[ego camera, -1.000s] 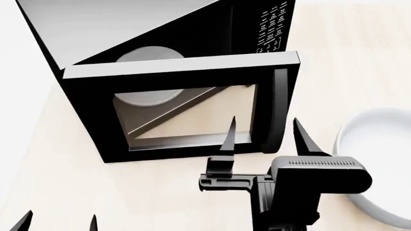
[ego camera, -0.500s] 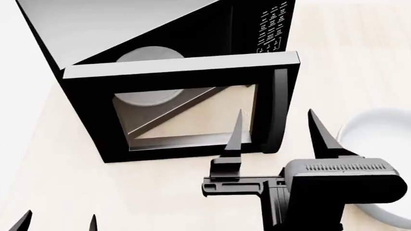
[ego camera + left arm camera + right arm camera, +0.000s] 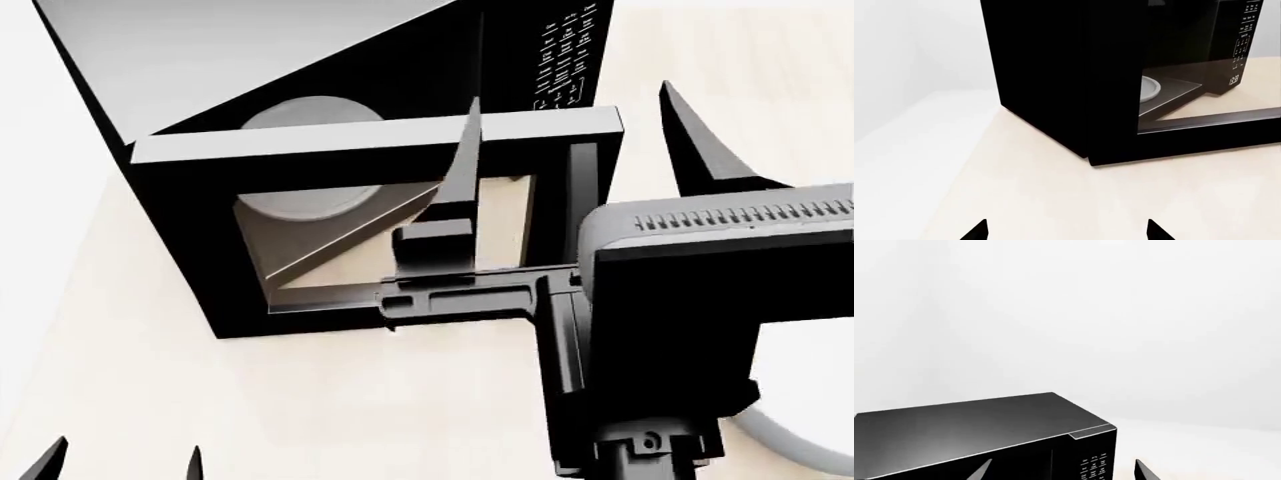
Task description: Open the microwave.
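Observation:
The microwave (image 3: 267,50) is a big black box with a grey top, standing on the light wooden table (image 3: 334,400). Its glass-windowed door (image 3: 200,250) is swung partly open, with the vertical handle (image 3: 582,200) at its free edge. The white turntable (image 3: 314,120) and the keypad (image 3: 561,60) show. My right gripper (image 3: 571,95) is open and empty, raised high in front of the door and handle; in its wrist view (image 3: 1063,470) it is level with the microwave's top (image 3: 987,425). My left gripper (image 3: 127,460) is open and empty, low near the front, also in its wrist view (image 3: 1066,227), facing the microwave's side (image 3: 1041,75).
A white bowl (image 3: 798,445) sits on the table at the right, mostly hidden behind my right gripper's body. The table's left edge runs close beside the microwave (image 3: 954,150). White wall lies behind.
My right gripper has risen and moved toward the microwave, staying open, and now covers most of the bowl. The door and the left gripper have not moved.

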